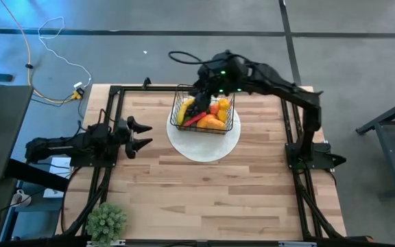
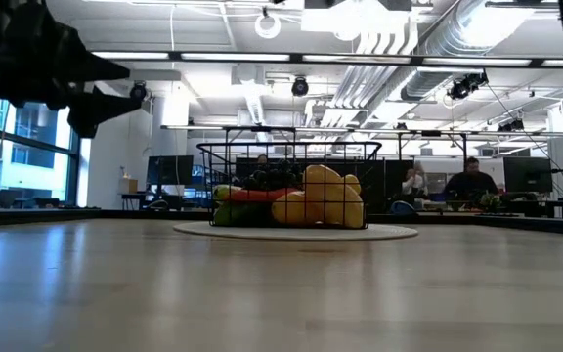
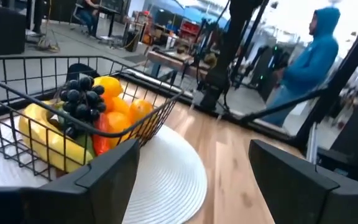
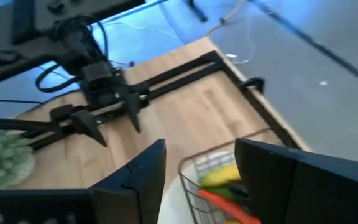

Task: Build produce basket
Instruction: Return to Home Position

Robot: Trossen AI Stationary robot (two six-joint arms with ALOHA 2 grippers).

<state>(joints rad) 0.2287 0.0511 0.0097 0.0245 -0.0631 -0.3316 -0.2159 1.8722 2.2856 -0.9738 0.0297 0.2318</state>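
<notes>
Black wire basket of produce, on white plate toward the counter's far edge; right gripper above it, fingers released, empty; left gripper by left edge, fingers released.

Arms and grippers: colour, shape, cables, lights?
Left arm and right arm: matte black jointed links. Left gripper has two tapered, pointed black jaws. Right gripper has blocky black jaws; small green lights glow near its wrist, and a black cable loops beside it.

Surface: light wood planks. A white round plate lies off-centre. A green potted plant stands at a corner on the left arm's side, well apart from the plate. A black frame edges the surface.
</notes>
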